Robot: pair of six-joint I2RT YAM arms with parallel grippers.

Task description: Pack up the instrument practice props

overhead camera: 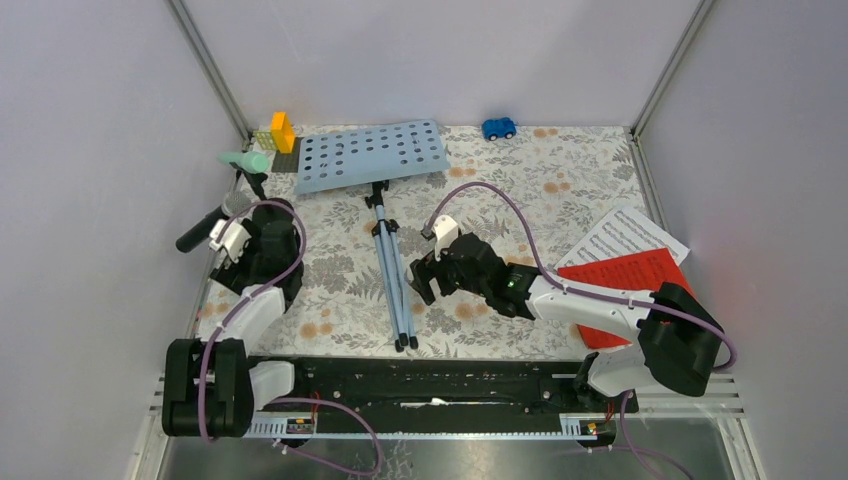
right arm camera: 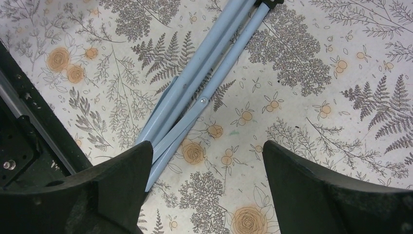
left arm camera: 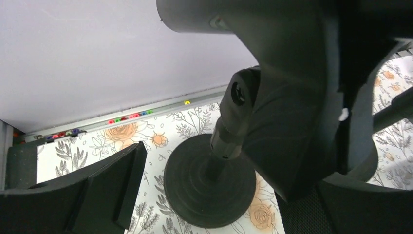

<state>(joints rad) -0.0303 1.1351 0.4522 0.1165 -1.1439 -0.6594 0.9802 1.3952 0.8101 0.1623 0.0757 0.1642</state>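
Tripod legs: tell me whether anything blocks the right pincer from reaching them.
Nothing visible does. The folded tripod legs lie on the floral mat beneath the open right pincer, with only bare mat around them.

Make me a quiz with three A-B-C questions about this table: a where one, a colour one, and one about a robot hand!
1. Where is the small blue toy car? A. by the far wall B. at the near edge C. held in the air
2. What colour is the perforated sheet-music rack? A. red B. pale blue C. yellow
3. The right gripper is: A. shut on the car B. open above the folded blue tripod legs C. shut on the rack
Answers: 1 A, it sits at the back, right of the rack. 2 B, its holed plate is pale blue. 3 B, its jaws stand apart, gripping nothing.
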